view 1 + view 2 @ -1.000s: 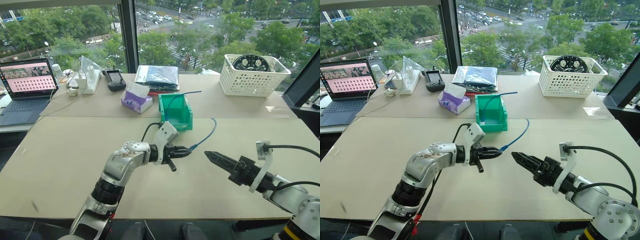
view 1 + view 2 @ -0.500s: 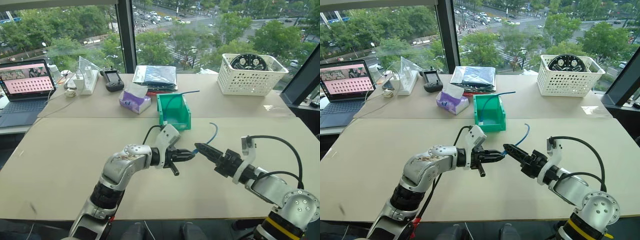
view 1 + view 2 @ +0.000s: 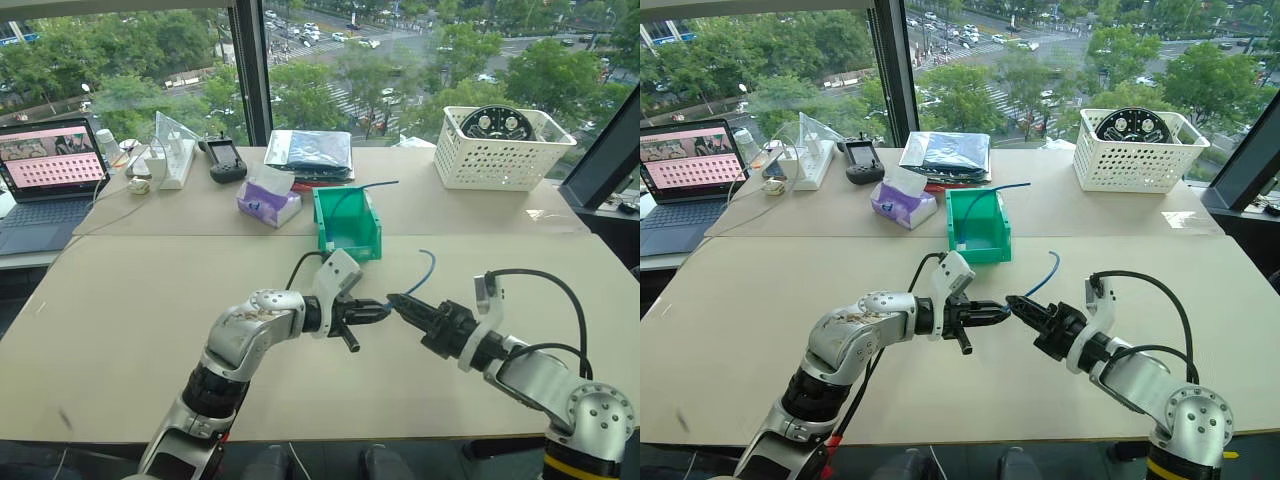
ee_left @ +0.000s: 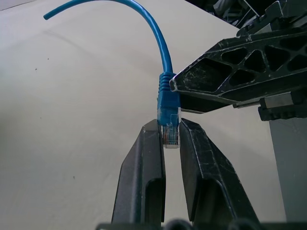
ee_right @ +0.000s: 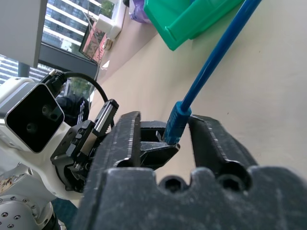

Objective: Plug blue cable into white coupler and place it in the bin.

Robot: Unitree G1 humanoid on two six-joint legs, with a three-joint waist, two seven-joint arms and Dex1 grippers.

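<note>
Left pincer (image 4: 171,135) is closed on the clear plug end of the blue cable (image 4: 167,103), held above the beige counter (image 3: 130,300), near its middle. The plug sits pinched between the two black fingers (image 4: 144,167), and the cable's blue boot sticks out past the tips. From there the cable arcs up and away, and its free end hangs in the air toward the bin (image 3: 351,222). Right pincer (image 5: 172,132) meets the left one tip to tip; its fingers (image 5: 125,139) straddle the cable's boot with small gaps on each side, so it is narrowed around the cable, but I cannot tell if it is actually clamping. The green bin sits on the counter just behind the two pincers, open side up, with a darker thin cable (image 3: 360,188) poking out of its top. Behind the bin lie a dark plastic bag (image 3: 313,150) and a purple tissue pack (image 3: 272,199). A white lattice basket (image 3: 503,148) with a black round part inside stands at the far right. A laptop (image 3: 50,172) with a pinkish screen stands at the far left, screen text too small to read. No legible labels or brand marks anywhere.
</note>
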